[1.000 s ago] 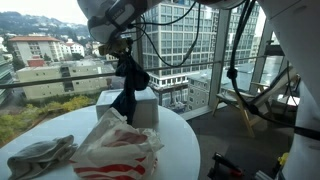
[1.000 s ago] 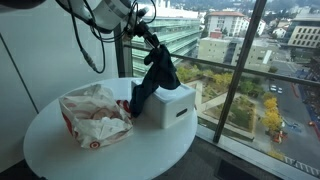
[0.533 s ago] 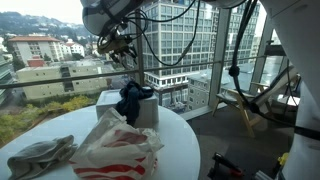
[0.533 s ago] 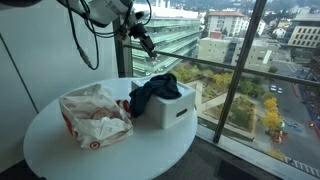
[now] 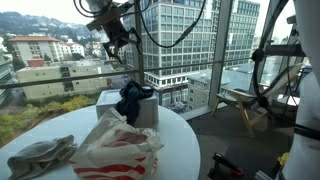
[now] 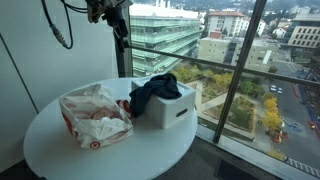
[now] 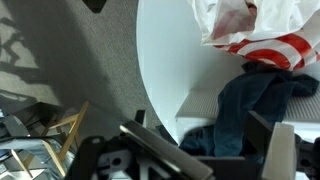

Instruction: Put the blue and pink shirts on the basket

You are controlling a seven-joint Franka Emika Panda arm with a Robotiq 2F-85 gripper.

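The blue shirt (image 5: 132, 99) (image 6: 155, 91) lies crumpled on top of the white basket (image 5: 147, 114) (image 6: 178, 111), at the round table's far side in both exterior views. High above it hangs my gripper (image 5: 116, 42) (image 6: 119, 17), open and empty. In the wrist view the gripper (image 7: 190, 122) looks down at the blue shirt (image 7: 250, 105) and the basket (image 7: 200, 104), with its jaws wide apart and well clear of both. The pink shirt is hidden or out of view.
A red and white plastic bag (image 5: 120, 146) (image 6: 94, 115) (image 7: 250, 22) lies on the white round table (image 5: 60, 125) (image 6: 110, 155) beside the basket. A pale grey cloth (image 5: 40, 155) rests near the table's edge. Floor-to-ceiling windows stand behind.
The gripper opened and let go of the blue shirt, which dropped from hanging onto the basket. The gripper then moved off sideways.
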